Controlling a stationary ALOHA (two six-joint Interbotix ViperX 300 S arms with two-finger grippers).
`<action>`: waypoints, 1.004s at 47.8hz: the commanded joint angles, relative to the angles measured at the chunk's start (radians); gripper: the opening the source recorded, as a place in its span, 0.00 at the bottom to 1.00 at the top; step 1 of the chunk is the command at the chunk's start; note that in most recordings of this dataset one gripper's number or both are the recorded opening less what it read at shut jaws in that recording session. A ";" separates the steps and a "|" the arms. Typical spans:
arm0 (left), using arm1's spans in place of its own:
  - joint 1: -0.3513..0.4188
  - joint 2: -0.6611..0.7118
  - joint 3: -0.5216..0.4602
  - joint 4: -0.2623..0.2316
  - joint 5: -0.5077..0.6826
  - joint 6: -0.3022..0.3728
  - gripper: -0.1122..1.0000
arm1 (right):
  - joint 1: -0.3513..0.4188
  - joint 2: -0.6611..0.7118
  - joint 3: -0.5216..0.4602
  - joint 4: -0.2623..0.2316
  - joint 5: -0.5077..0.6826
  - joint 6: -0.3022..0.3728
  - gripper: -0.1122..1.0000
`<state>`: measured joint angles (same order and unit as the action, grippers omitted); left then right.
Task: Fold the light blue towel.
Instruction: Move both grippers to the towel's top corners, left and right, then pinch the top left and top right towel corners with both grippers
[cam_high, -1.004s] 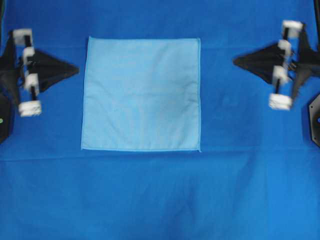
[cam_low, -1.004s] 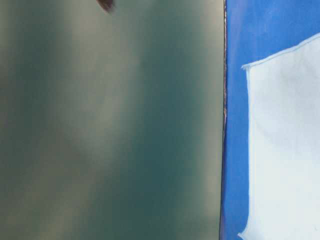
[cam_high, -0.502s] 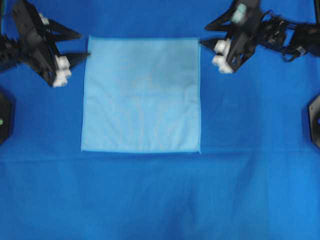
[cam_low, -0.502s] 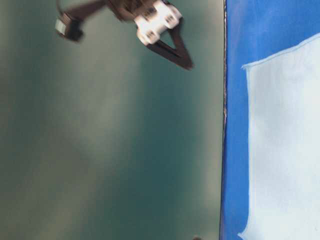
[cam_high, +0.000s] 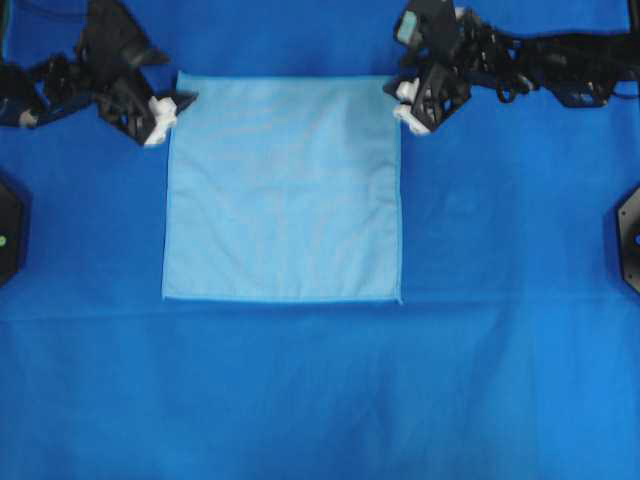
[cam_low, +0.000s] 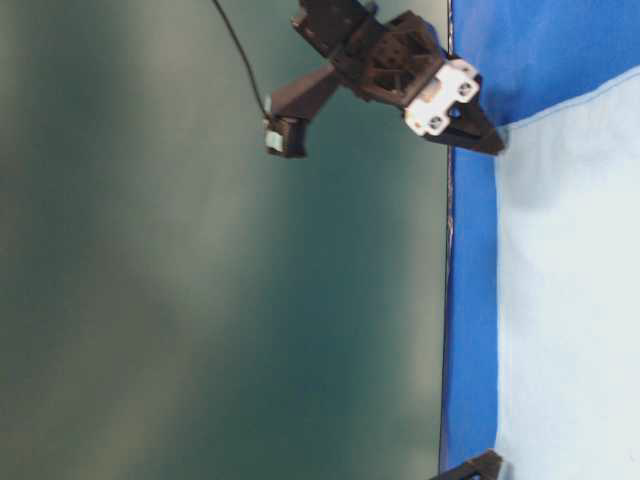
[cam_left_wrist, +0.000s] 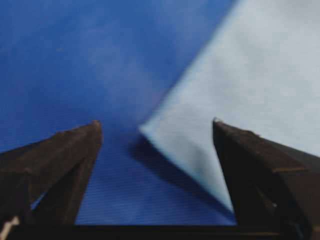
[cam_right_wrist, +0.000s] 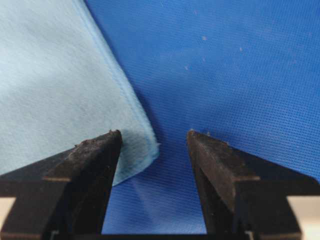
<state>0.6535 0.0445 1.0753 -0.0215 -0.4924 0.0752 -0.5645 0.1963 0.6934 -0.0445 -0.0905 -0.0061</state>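
Observation:
The light blue towel (cam_high: 282, 188) lies flat and square on the royal-blue table covering (cam_high: 320, 390). My left gripper (cam_high: 180, 100) is open at the towel's top left corner; in the left wrist view the corner (cam_left_wrist: 150, 131) lies between the spread fingertips of the left gripper (cam_left_wrist: 156, 122). My right gripper (cam_high: 395, 97) is open at the top right corner; in the right wrist view that corner (cam_right_wrist: 150, 150) sits between the fingertips of the right gripper (cam_right_wrist: 154, 133). In the table-level view one gripper (cam_low: 490, 140) points at a towel corner (cam_low: 510, 135).
Black arm bases stand at the left edge (cam_high: 8, 235) and right edge (cam_high: 628, 235) of the table. The table edge (cam_low: 447, 300) shows in the table-level view, with a second finger tip (cam_low: 478, 467) at the bottom.
Both arms swung from the table's sides to the far edge and came down to the towel's two top corners. The towel has not moved.

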 joint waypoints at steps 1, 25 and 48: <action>0.018 0.029 -0.025 0.002 -0.008 0.012 0.86 | -0.011 0.000 -0.026 -0.006 -0.006 0.000 0.63; -0.006 0.058 -0.043 0.002 0.060 0.071 0.22 | -0.009 0.008 -0.032 -0.011 0.006 -0.002 0.11; -0.009 -0.115 -0.041 0.002 0.170 0.089 0.12 | -0.005 -0.107 -0.026 -0.011 0.044 0.002 0.11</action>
<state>0.6443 -0.0077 1.0370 -0.0169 -0.3329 0.1657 -0.5706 0.1442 0.6734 -0.0522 -0.0537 -0.0061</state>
